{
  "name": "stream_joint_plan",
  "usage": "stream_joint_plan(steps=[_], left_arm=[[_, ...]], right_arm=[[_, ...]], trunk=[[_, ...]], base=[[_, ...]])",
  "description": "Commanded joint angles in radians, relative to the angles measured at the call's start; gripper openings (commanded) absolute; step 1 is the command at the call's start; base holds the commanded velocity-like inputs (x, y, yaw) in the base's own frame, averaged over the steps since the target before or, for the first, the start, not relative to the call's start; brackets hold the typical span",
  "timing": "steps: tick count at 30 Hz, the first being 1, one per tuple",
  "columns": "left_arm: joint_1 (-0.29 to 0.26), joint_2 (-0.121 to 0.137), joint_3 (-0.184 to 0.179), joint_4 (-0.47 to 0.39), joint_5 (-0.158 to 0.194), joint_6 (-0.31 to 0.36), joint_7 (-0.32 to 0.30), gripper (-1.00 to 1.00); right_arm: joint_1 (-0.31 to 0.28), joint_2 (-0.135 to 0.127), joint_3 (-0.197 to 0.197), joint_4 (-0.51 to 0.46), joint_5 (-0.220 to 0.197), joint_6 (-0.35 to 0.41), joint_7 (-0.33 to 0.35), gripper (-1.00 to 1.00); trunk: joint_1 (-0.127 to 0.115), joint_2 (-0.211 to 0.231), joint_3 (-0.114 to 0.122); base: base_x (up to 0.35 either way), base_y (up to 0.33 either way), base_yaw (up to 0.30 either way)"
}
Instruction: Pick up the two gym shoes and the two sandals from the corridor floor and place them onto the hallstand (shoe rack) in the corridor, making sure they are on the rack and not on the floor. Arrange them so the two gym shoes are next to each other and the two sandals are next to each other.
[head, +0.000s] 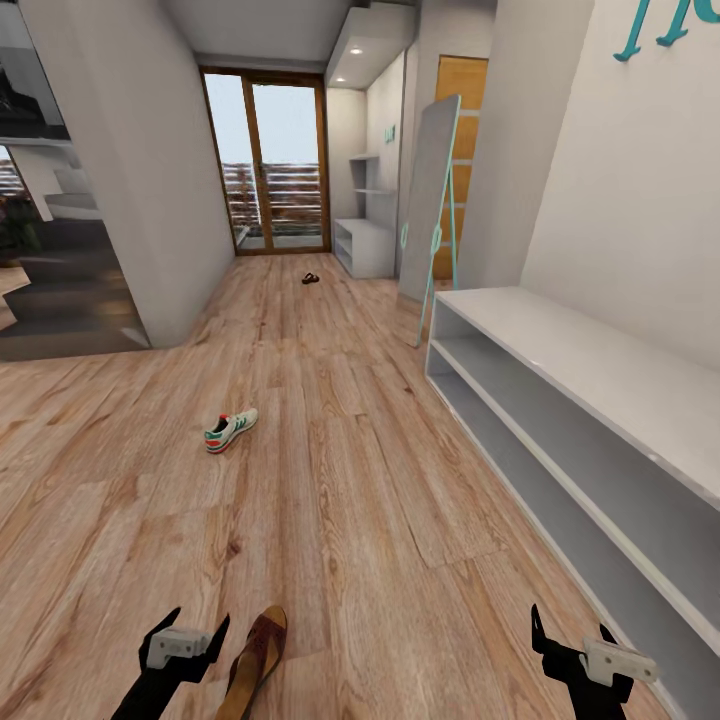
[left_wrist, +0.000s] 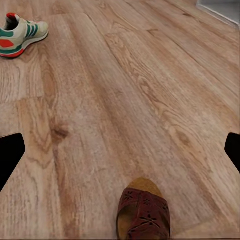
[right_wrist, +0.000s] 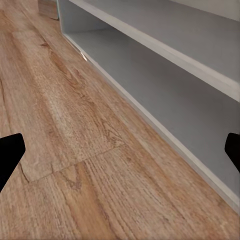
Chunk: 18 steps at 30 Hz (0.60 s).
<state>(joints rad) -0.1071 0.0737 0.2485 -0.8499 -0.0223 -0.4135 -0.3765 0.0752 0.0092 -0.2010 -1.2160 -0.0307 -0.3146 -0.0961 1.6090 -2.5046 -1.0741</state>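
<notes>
Sandal (head: 255, 655) on corridor floor (head: 350, 480) just at 3 o'clock of spread-open, empty left gripper (head: 185, 640), long axis toward 12–1 o'clock, far nearer than likewise open right gripper (head: 580, 650); sneaker (head: 230, 430) well ahead.

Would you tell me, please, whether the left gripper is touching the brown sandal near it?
Apart. The left wrist view shows the sandal lying on the floor between the open left gripper fingertips, with bare planks on both sides.
</notes>
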Motion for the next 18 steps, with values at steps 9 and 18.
stream_joint_plan(steps=[9, 18], left_arm=[[-0.12, 0.034, -0.008, 0.29, -0.044, -0.15, -0.004, 1.0], [-0.155, 0.037, -0.011, 0.375, -0.069, -0.208, -0.005, 1.0]], right_arm=[[0.0, 0.0, 0.0, 0.0, 0.0, 0.0, 0.001, 1.0], [0.0, 0.0, 0.0, 0.0, 0.0, 0.0, 0.001, 1.0]], trunk=[[0.0, 0.0, 0.0], [0.0, 0.0, 0.0]], base=[[0.0, 0.0, 0.0], [0.0, 0.0, 0.0]])
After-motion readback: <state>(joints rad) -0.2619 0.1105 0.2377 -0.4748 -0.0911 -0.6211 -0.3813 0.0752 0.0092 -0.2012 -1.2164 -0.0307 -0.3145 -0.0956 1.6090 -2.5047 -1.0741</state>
